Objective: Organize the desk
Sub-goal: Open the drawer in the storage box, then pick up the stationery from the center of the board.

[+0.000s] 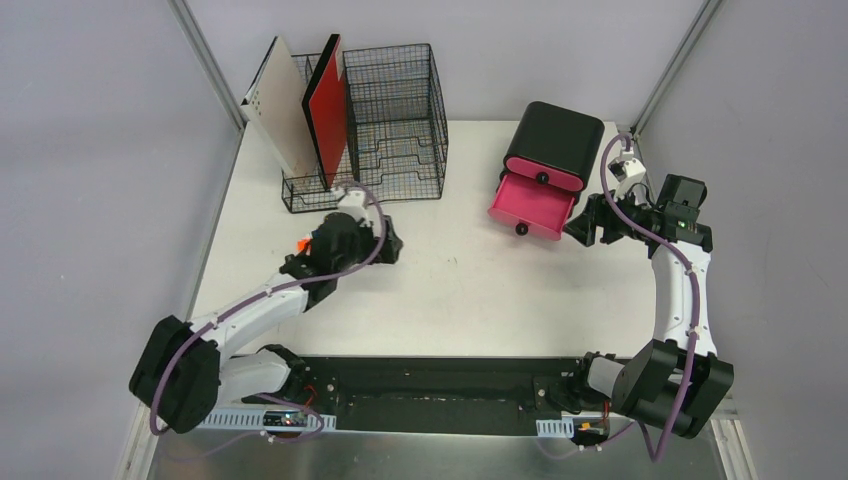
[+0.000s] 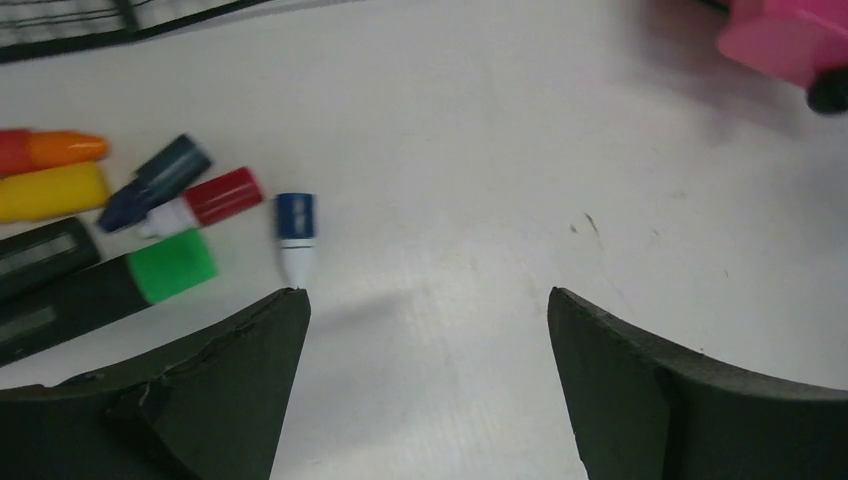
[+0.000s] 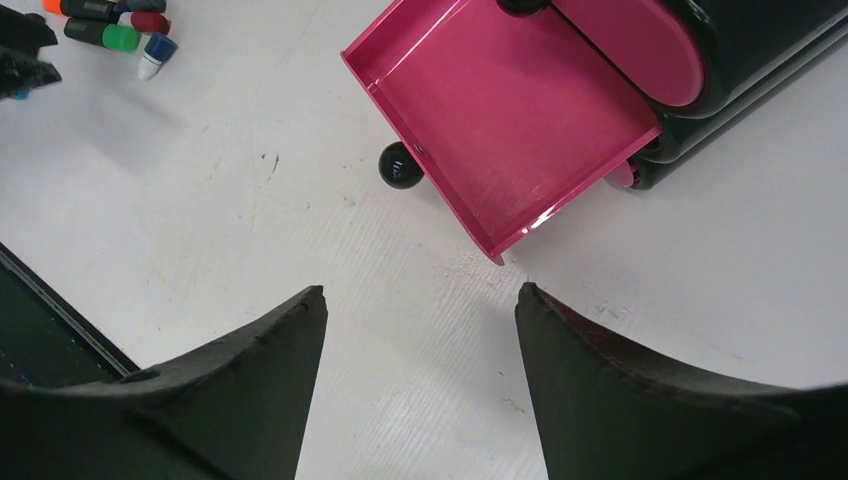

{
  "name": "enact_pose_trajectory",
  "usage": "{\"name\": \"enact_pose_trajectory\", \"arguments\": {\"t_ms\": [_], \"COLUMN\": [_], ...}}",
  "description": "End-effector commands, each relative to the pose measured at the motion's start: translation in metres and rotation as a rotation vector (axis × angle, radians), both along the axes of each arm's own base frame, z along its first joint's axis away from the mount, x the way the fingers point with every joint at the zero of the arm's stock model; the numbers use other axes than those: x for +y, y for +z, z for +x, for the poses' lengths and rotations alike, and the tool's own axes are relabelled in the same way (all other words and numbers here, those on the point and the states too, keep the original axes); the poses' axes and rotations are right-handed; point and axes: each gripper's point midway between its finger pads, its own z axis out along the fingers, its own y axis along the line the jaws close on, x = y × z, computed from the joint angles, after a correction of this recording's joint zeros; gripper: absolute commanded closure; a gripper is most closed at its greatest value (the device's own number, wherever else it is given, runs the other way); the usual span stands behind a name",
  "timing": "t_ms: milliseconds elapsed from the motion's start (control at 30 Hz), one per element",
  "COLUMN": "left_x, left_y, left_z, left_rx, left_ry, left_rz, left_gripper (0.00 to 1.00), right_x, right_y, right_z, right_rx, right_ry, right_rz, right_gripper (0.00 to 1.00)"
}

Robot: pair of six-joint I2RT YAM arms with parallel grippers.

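The desk point(image 1: 450, 290) is a white tabletop. My left gripper point(image 1: 385, 240) is open and empty over it, in front of the wire organizer. In the left wrist view the gripper point(image 2: 428, 295) has bare desk between its fingers. Several markers lie just to its left: a blue-and-white one point(image 2: 295, 235) by the left fingertip, a green-capped one point(image 2: 170, 267), a red-capped one point(image 2: 222, 196) and a yellow one point(image 2: 50, 190). My right gripper point(image 1: 580, 228) is open and empty beside the open pink drawer point(image 1: 530, 205). In the right wrist view the gripper point(image 3: 420, 290) is just in front of the empty drawer point(image 3: 500, 110).
A black wire-mesh organizer point(image 1: 390, 120) at the back left holds a red board point(image 1: 327, 100) and a beige board point(image 1: 285, 100). The black box point(image 1: 555, 140) holding the pink drawer stands at the back right. The markers point(image 3: 120, 30) show far off in the right wrist view.
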Motion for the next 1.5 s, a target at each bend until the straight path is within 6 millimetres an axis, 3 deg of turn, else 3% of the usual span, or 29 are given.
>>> {"name": "enact_pose_trajectory", "arguments": {"t_ms": [0,200,433,500,633,933,1167,1467], "left_x": [0.057,0.117,0.188,0.201,0.212,0.231,0.233,0.23], "left_y": [-0.013,-0.024,-0.03,-0.031,-0.041,-0.087,-0.1,-0.112], "left_z": [0.012,0.017,0.0,-0.005,-0.01,-0.025,-0.027,-0.036], "left_rx": [0.117,0.183,0.141,0.135,0.155,0.376,0.466,0.651], "left_ry": [0.216,0.427,0.753,0.818,0.877,1.069,1.121,1.141], "left_rz": [-0.136,-0.137,-0.07,-0.067,-0.079,-0.088,-0.092,-0.009], "left_gripper": [0.09,0.11,0.13,0.13,0.14,0.17,0.2,0.43], "right_x": [0.001,0.002,0.003,0.003,0.005,0.006,0.007,0.007], "right_y": [0.012,0.013,0.015,0.015,0.016,0.017,0.017,0.018], "right_z": [0.002,0.001,0.001,0.0,0.0,-0.001,-0.001,-0.002], "right_rx": [-0.048,-0.049,-0.054,-0.053,-0.057,-0.061,-0.061,-0.065], "right_ry": [0.027,0.032,0.039,0.041,0.045,0.05,0.056,0.057], "right_rz": [-0.002,0.0,0.003,0.004,0.008,0.011,0.013,0.01], "right_gripper": [0.28,0.28,0.28,0.28,0.28,0.28,0.28,0.28]}}
